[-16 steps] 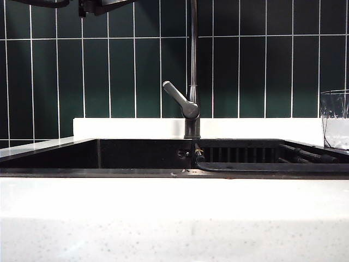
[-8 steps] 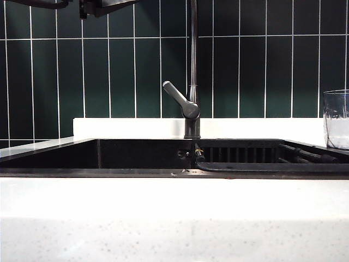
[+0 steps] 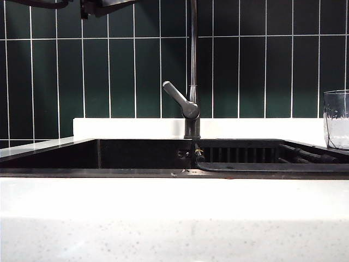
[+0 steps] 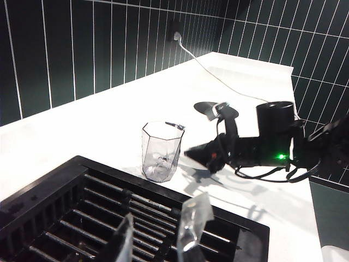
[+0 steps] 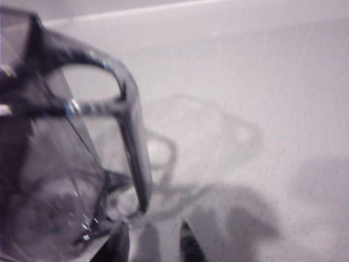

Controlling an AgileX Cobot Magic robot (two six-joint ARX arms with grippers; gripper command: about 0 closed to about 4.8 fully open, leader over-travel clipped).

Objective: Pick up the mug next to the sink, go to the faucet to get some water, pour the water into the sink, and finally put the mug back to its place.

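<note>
The clear faceted mug stands upright on the white counter at the far right of the exterior view, beside the sink. Seen from the left wrist, the mug has my right gripper just beside it, tips pointing at its side. Close up, the mug shows its thin handle just ahead of my right gripper, which is open with bare counter in the gap. My left gripper hangs partly shut over the sink's slatted rack. The faucet rises behind the sink.
The faucet's lever points up and left. A dark slatted rack fills the sink's right part. A white cable runs over the counter to a wall plug. Dark green tiles back everything. Part of my left arm shows at the top.
At the right edge of the exterior view the mug was blurred and slightly further left; it has shifted a little right and now stands sharp and still.
</note>
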